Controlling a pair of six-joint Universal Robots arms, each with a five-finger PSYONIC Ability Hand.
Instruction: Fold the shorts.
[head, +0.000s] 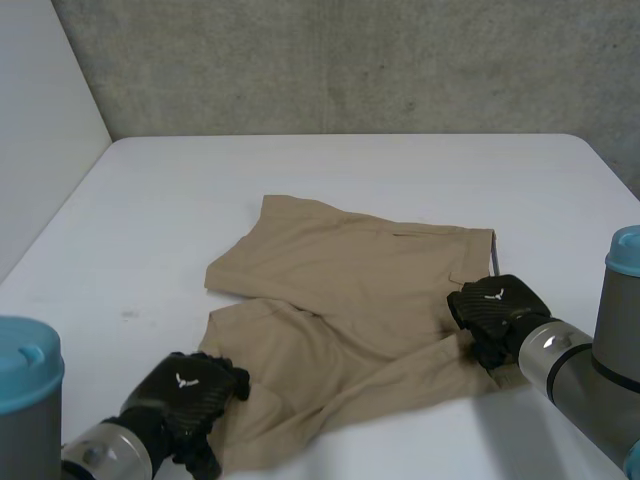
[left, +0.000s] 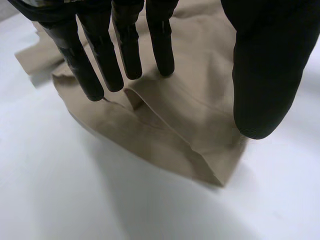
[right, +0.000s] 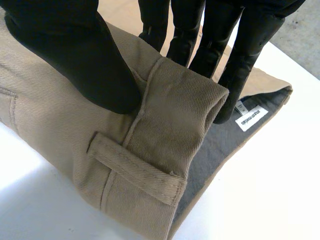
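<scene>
From behind the arms, the tan shorts (head: 350, 300) lie spread across the middle of the white counter (head: 350, 170), waistband to the right and legs to the left, with a grey concrete wall (head: 350, 60) beyond. The left hand (head: 190, 395) sits at the near leg's corner, and the right hand (head: 497, 308) is on the waistband end nearest it. Along the left hand's palm (left: 270, 75), the fingers (left: 100, 55) are straight and spread, holding nothing. The hemmed leg corner (left: 200, 150) of the shorts (left: 190, 100) lies flat on the counter (left: 75, 190), just below the fingertips and the thumb; I cannot tell whether the tips touch the cloth. Along the right hand (right: 75, 55), the thumb presses the outside of the waistband (right: 175, 110) while the fingers (right: 240, 55) reach inside it, so the top layer is pinched between them and lifted a little. A belt loop (right: 135, 167) lies just beyond the thumb, and a small white label (right: 251, 118) shows on the grey lining by the fingertips, with the counter (right: 265, 190) beside it.
</scene>
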